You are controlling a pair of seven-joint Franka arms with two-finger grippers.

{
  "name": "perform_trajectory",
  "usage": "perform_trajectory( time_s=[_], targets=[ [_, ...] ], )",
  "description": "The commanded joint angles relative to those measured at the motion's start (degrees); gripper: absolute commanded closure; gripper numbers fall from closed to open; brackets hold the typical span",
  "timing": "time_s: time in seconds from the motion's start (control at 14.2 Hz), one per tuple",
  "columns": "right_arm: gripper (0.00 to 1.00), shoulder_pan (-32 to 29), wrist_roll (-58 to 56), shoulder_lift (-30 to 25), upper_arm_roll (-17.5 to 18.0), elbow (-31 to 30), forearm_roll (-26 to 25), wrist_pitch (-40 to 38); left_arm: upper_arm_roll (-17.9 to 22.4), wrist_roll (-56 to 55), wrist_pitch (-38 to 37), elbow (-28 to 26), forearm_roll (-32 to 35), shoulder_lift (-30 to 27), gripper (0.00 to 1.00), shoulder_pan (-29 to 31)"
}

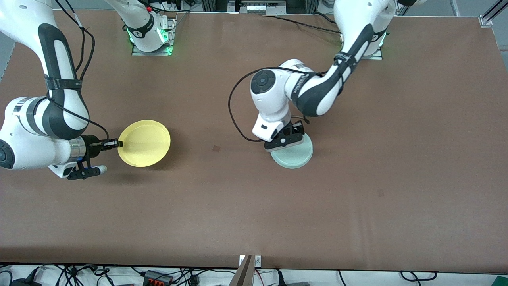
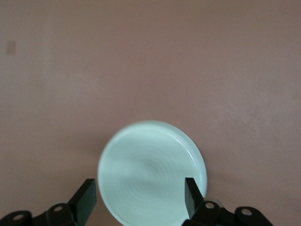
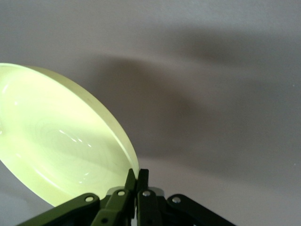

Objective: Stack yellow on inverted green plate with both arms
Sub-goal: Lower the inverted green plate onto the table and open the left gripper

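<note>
Green plate down, yellow plate lifted for stacking.
Left gripper (image 1: pixel 285 140) hangs open over the green plate (image 1: pixel 295 157); right gripper (image 1: pixel 118 143) pinches the yellow plate (image 1: pixel 146 143) rim, and must carry it across.

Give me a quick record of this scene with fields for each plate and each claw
yellow plate: held by its rim, tilted, lifted above the table at the right arm's end
green plate: lying flat on the table, near the middle
right claw: shut on the yellow plate's rim
left claw: open, over the green plate, fingers apart and not gripping it
stack: not yet made
</note>
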Motion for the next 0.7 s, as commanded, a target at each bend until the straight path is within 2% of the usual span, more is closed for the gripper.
perform_trajectory(
  time_s=[0.0,0.28,0.42,0.56,0.63],
  targets=[
    [1.0,1.6,-0.3,0.2,0.3,0.6,0.7,-1.3,-0.6,10.6,-6.0,-1.2,-2.1,-4.8,0.16,5.3],
    [1.0,5.3,0.9,2.0,0.3,0.6,1.7,-0.7,-0.5,25.2,-10.9,-1.1,-7.9,-9.8,0.14,13.7],
    [1.0,7.4,4.1,3.1,0.3,0.7,5.4,-0.5,-0.6,31.7,-11.6,-1.1,-8.5,-11.5,0.11,17.3],
    [1.0,10.5,7.5,4.4,0.3,0.9,8.1,0.0,-0.5,33.2,-11.8,-1.0,-13.0,-13.5,0.0,20.1],
    [1.0,11.6,10.1,4.6,0.3,0.9,9.9,0.9,-0.5,35.5,-12.2,-1.0,-14.6,-14.7,0.0,21.9]
  ],
)
